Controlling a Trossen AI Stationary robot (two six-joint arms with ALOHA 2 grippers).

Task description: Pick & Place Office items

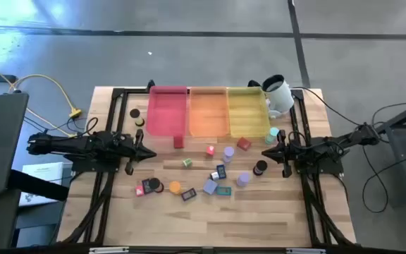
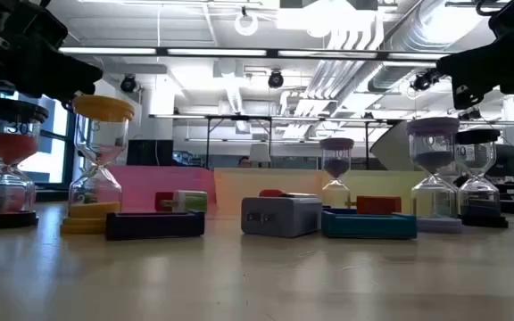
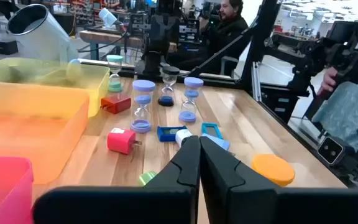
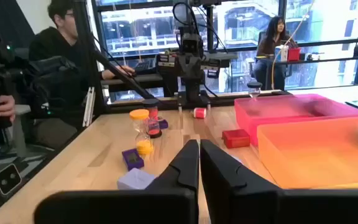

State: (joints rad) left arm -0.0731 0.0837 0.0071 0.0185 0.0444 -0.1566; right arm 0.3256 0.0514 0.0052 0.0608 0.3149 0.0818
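Observation:
The office items lie scattered on the wooden table between my two arms: small sand timers with lavender (image 3: 143, 106), orange (image 4: 140, 130) and black (image 1: 260, 167) caps, red blocks (image 1: 243, 143) (image 3: 121, 140), a green piece (image 1: 187, 163), a lavender block (image 1: 210, 187), and flat blue (image 1: 220, 171) and teal (image 1: 223, 190) pieces. Each rests on the tabletop. My left gripper (image 1: 150, 152) hovers shut at the left of the scatter, fingertips together (image 3: 199, 146). My right gripper (image 1: 265, 152) hovers shut at the right, fingertips together (image 4: 199, 149). Neither holds anything.
Three trays stand side by side at the far edge: pink (image 1: 166, 113), orange (image 1: 208, 113), yellow (image 1: 249, 113). A white cup (image 1: 277, 95) lies tipped beside the yellow tray. A black-capped sand timer sits left of the pink tray. People sit beyond the table's sides.

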